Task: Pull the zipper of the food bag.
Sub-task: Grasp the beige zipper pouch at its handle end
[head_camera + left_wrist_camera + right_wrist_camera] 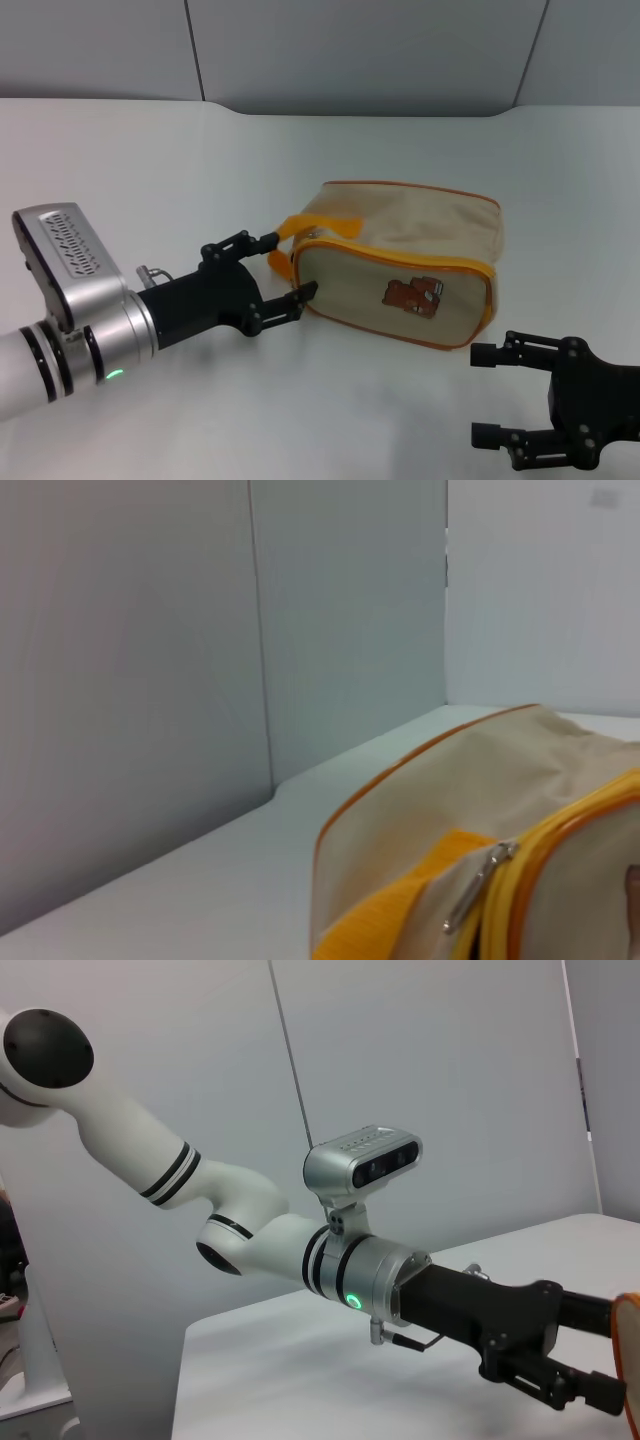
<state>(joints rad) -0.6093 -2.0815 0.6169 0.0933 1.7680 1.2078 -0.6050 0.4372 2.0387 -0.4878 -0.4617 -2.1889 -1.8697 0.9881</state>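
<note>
The beige food bag (410, 235) with orange piping and a brown bear patch (412, 295) lies on the white table. Its orange loop handle (303, 225) sits at the bag's left end. The orange-yellow zipper (400, 254) runs along the top front edge. In the left wrist view the zipper (565, 825) shows beside the handle (400, 910), and its silver pull tab (478, 888) hangs free. My left gripper (291, 265) is open, its fingers either side of the bag's left end by the handle. My right gripper (486, 394) is open and empty, near the front right.
The table (150, 160) ends at grey wall panels (350, 50) behind. The right wrist view shows my left arm (360, 1270), its open gripper (605, 1355) and an edge of the bag (632, 1360).
</note>
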